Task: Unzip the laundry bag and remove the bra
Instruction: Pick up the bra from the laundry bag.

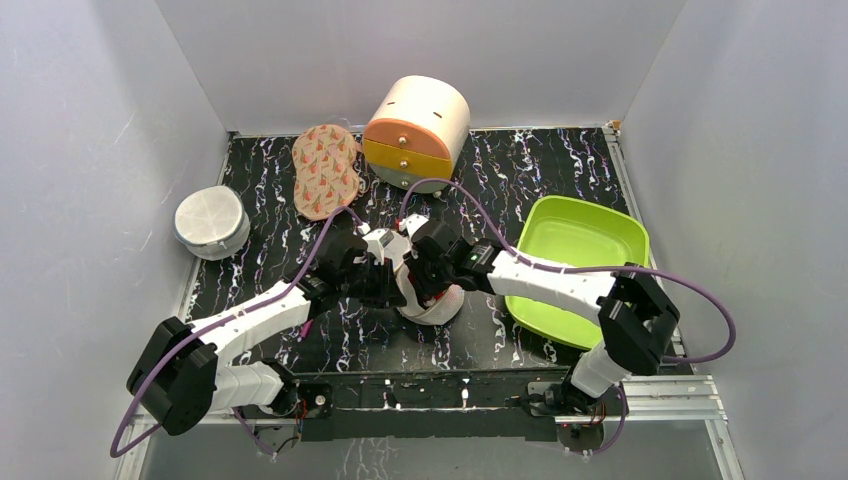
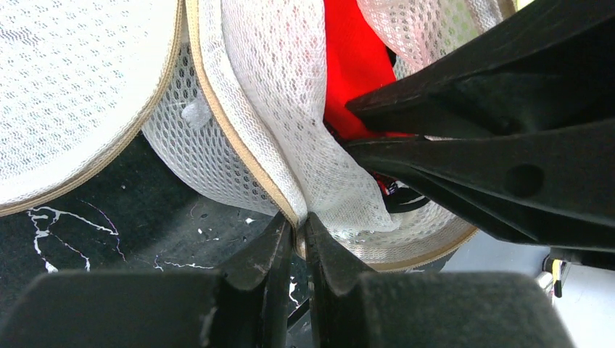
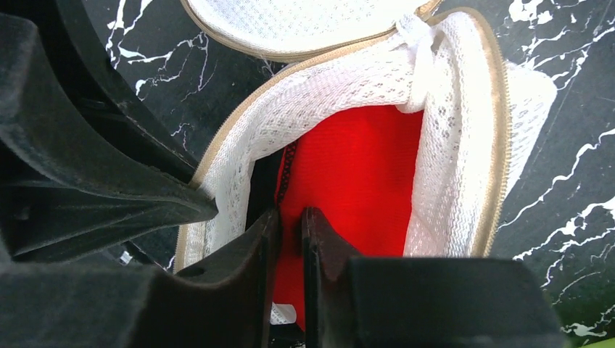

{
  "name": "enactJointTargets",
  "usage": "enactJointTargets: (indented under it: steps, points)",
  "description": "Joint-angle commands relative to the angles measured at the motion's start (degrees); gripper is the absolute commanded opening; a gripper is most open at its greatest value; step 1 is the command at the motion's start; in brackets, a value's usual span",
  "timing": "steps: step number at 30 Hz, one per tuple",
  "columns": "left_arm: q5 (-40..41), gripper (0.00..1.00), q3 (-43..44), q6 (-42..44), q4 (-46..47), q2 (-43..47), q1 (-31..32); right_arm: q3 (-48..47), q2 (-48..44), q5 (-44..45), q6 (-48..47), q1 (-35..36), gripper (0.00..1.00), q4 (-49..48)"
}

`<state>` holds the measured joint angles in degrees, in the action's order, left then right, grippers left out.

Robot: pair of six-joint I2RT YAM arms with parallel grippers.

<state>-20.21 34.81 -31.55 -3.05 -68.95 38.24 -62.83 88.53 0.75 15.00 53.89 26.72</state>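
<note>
The laundry bag [image 1: 432,303] is a pale mesh pouch at the table's middle front, unzipped, its lid [image 3: 304,25] folded back. The red bra [image 3: 359,167] with black edging lies inside the open bag; it also shows in the left wrist view [image 2: 352,61]. My left gripper [image 2: 301,221] is shut on the bag's beige zip rim and mesh wall [image 2: 275,109], holding it up. My right gripper [image 3: 290,217] reaches into the bag, its jaws close together with red fabric of the bra between them. In the top view both grippers [image 1: 405,270] meet over the bag.
A green tray [image 1: 575,265] stands at the right. A round peach and yellow drawer box [image 1: 415,130] is at the back. A beige carrot-print pad [image 1: 325,168] lies beside it. A flat white round mesh case [image 1: 212,222] sits at the left.
</note>
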Motion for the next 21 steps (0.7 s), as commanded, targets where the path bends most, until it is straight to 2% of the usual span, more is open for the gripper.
enactJointTargets:
  steps: [1, 4, 12, 21]
  points:
    - [-1.08, 0.11, 1.50, 0.11, -0.47, 1.19, 0.08, -1.68, -0.57, -0.57, -0.33, 0.07, 0.11, -2.40]
    - [-0.89, 0.11, 0.99, 0.05, 0.06, 1.42, 0.08, -0.98, -2.49, -0.07, -0.34, 0.03, 0.00, -2.31]
    - [-0.36, 0.11, 1.12, 0.24, 0.34, 0.75, 0.08, 0.93, -9.79, -0.79, -0.37, 0.08, 0.00, -2.28]
    - [-1.04, 0.11, 1.75, 0.05, 0.61, -0.05, 0.04, 3.39, -16.68, -6.14, 1.96, 0.07, 0.00, -13.09]
